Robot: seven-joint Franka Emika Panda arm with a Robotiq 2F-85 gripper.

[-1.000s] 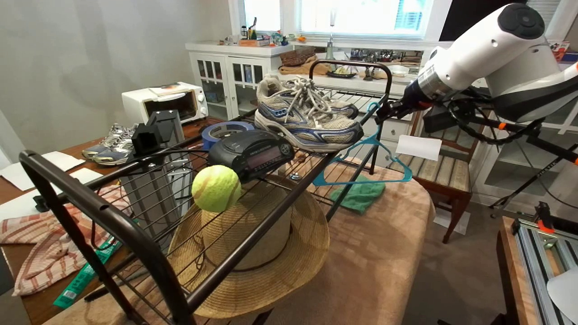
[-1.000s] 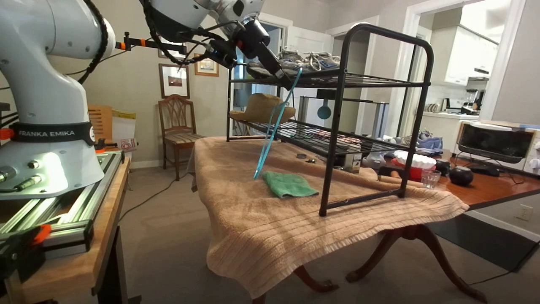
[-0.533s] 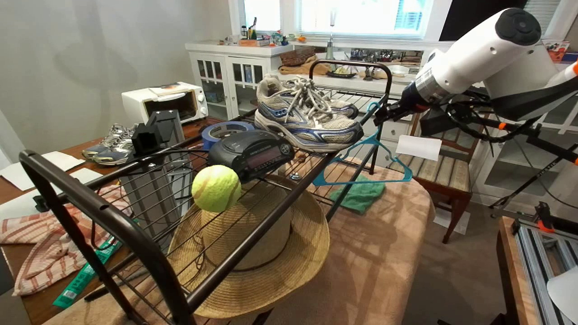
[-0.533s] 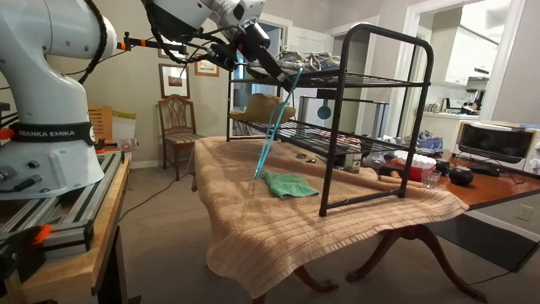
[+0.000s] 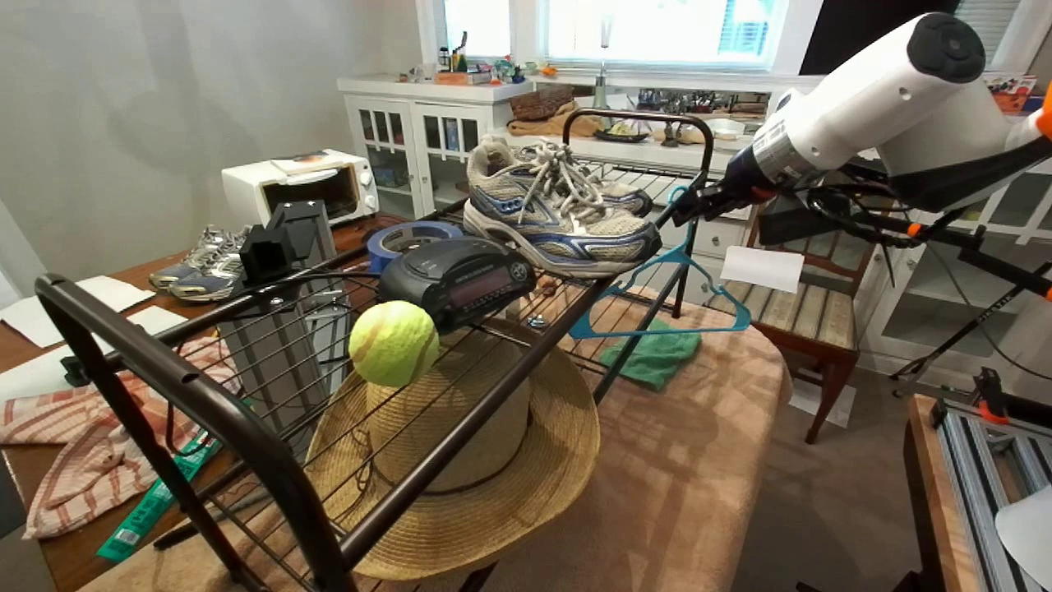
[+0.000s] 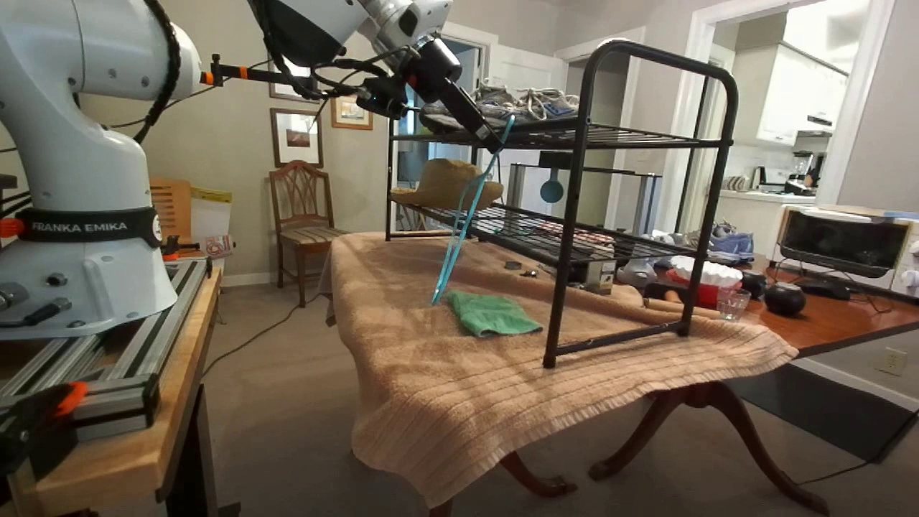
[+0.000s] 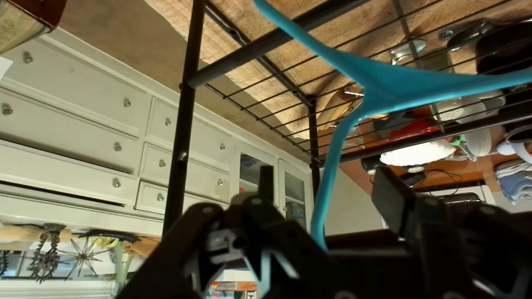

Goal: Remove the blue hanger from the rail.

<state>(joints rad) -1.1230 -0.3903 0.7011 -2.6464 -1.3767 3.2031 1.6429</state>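
The blue hanger [image 5: 662, 332] hangs from the front rail [image 6: 542, 127] of the dark metal rack's upper shelf. It hangs tilted in an exterior view [image 6: 465, 224], with its lower bar above the table. My gripper [image 5: 684, 210] is at the hanger's neck, just below the rail; it also shows in an exterior view [image 6: 497, 145]. In the wrist view, my gripper [image 7: 326, 182] has its fingers apart. The neck of the hanger [image 7: 384, 85] runs up between them, nearer the left finger, with a gap to the right finger. The hook's top is hidden behind the gripper there.
Grey running shoes [image 5: 559, 210] stand on the upper shelf beside the hook. A clock radio [image 5: 456, 279], a tennis ball [image 5: 394, 344] and blue tape [image 5: 407, 238] are also there. A straw hat [image 6: 446, 183] sits on the lower shelf. A green cloth [image 6: 494, 314] lies on the towel-covered table.
My gripper has moved slightly closer to the rail, around the hanger's neck. The hanger and the rack have not visibly moved.
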